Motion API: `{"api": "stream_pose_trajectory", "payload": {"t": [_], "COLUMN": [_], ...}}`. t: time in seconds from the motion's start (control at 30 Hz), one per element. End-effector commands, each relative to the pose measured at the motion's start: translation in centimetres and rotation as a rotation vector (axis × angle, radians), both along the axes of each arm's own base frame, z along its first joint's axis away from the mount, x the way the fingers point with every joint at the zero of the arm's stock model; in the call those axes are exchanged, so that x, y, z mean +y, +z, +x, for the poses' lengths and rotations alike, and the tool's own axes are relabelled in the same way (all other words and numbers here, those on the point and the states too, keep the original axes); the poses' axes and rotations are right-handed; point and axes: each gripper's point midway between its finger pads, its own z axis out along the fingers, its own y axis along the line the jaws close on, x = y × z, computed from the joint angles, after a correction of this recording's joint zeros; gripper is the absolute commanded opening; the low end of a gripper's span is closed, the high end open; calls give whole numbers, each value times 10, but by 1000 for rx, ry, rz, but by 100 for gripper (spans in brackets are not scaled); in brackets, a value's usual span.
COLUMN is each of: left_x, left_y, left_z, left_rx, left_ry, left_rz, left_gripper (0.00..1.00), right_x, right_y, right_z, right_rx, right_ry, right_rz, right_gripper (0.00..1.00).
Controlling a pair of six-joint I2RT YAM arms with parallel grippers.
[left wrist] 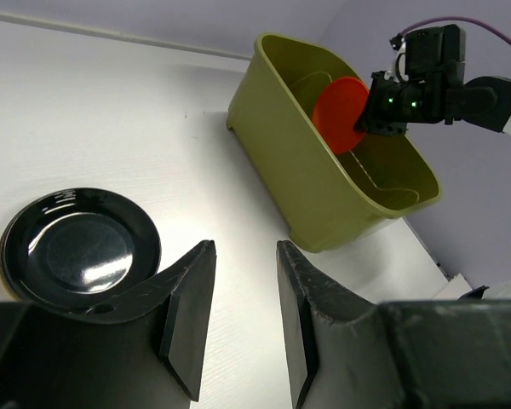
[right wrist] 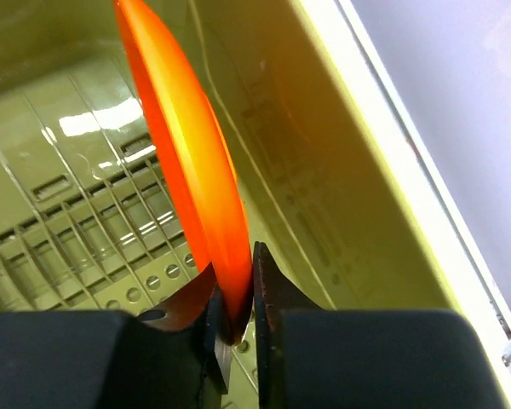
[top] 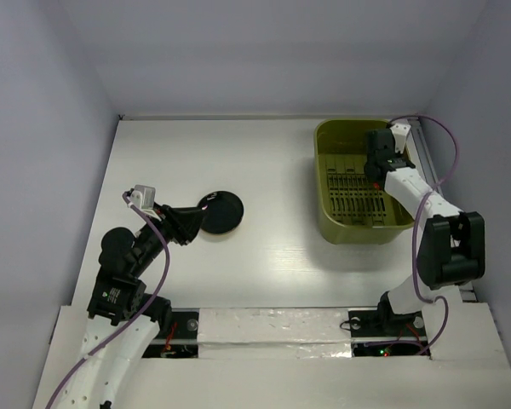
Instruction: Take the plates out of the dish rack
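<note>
Right hand point(right wrist: 234, 300): clenched on the rim of the orange-red plate point(right wrist: 183, 145), one finger pressed to each face; the plate is held on edge.
Plate position: inside the dish rack point(top: 332, 223), close to its right wall and over the slotted floor; whether the floor is touched cannot be told.
Handling: the plate is judged stiff, light and glossy, so slip under a rim pinch is to be expected; breakage is not to be feared if it is dropped.
Where to hold: the thin rim is the only hold offered while the plate stands on edge; a deep pinch across both faces is preferred, since a shallow one may let the plate swing.
Clearance: the rack wall lies just beside the plate, so a straight lift is called for.
Left hand point(left wrist: 243, 298): released, nothing between its fingers, held over the bench point(top: 264, 162).
Black plate point(left wrist: 77, 247): laid flat on the bench near the left hand, well apart from the rack; a tan edge is seen beneath it.
</note>
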Motion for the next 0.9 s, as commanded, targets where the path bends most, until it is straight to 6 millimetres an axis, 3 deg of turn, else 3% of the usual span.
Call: {"api": "stream_pose_trajectory", "payload": {"t": [0.0, 0.1, 0.27, 0.37, 0.47, 0.5, 0.57, 0.63, 0.67, 0.73, 0.77, 0.8, 0.83, 0.87], "left_x": [-2, -1, -1, -1, -1, -1, -1, 1, 1, 2, 3, 3, 5, 5], "left_y": [16, 15, 15, 15, 14, 14, 14, 13, 13, 12, 11, 11, 10, 10], "left_z": [-1, -1, -1, 0, 0, 0, 0, 2, 2, 5, 5, 5, 7, 7], "left_rx": [-55, -53, -52, -52, -50, -50, -49, -46, -46, -38, -37, -35, -30, -30], "left_ry": [-11, -7, -5, -3, -3, -3, -3, 6, 6, 15, 18, 18, 29, 29], "left_rz": [-15, -14, -14, -14, -13, -13, -13, -12, -12, -11, -9, -10, -7, -7], "left_gripper": [32, 32, 32, 32, 33, 33, 33, 33, 34, 34, 34, 34, 34, 35], "right_x": [-4, -1, 3, 22, 65, 92, 147, 221, 249, 301, 339, 358, 390, 392], "right_y": [56, 75, 120, 154, 191, 190, 209, 195, 198, 184, 171, 164, 149, 158], "right_z": [6, 2, -10, -18, -23, -24, -29, -46, -45, -57, -61, -65, -68, -67], "right_rx": [-122, -141, -209, -301, -440, -451, -547, -516, -544, -493, -461, -438, -394, -420], "right_ry": [-13, -6, 11, 90, 261, 373, 553, 781, 855, 975, 1041, 1071, 1108, 1109], "right_rz": [-15, -23, -25, 26, 155, 232, 380, 580, 641, 779, 822, 854, 899, 919], "right_gripper": [11, 1, 0, 0, 0, 0, 0, 0, 0, 0, 0, 0, 0, 0]}}
